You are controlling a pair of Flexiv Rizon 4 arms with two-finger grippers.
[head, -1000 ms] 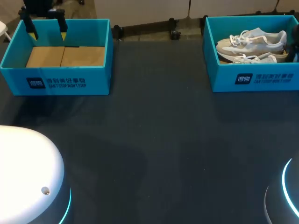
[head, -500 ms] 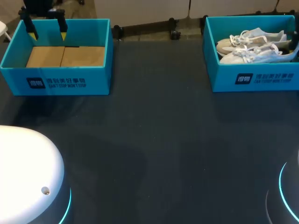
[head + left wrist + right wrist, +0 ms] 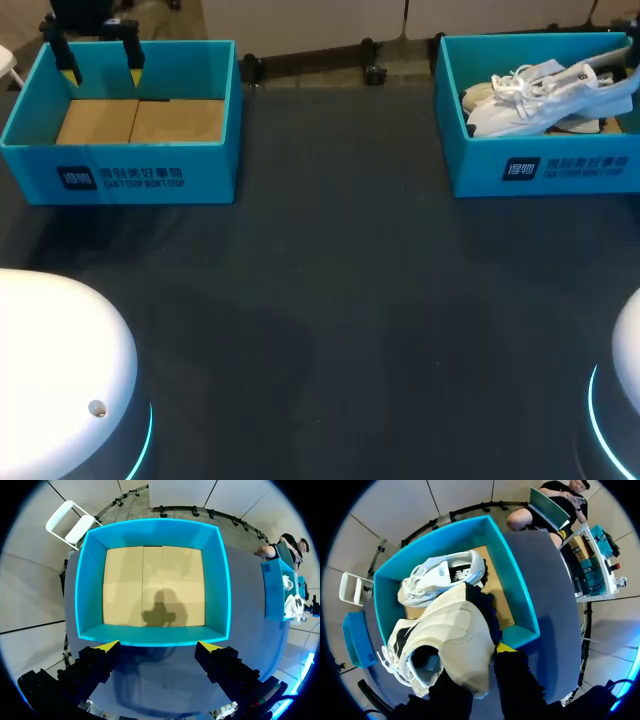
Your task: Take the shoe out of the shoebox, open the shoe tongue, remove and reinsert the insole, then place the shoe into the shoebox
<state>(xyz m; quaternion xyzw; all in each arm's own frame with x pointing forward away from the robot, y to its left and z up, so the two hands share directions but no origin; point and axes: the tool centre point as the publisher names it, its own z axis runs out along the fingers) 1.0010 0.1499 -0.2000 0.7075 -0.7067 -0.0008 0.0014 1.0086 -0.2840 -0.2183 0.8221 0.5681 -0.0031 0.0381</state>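
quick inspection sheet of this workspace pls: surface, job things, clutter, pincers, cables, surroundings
surface: dark table, bare between the two boxes
job's things: left box empty, cardboard floor showing; right box holds second shoe; shoe raised and tilted over the right box
clutter: nothing seen
grippers: left pincer open over left box; right pincer shut on shoe
cables: nothing seen
surroundings: nothing seen

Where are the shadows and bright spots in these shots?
Left wrist view: the left gripper casts a dark shadow on the empty shoebox's cardboard floor. Head view: the white robot base glares against the dark table. Right wrist view: the white shoe is evenly lit.
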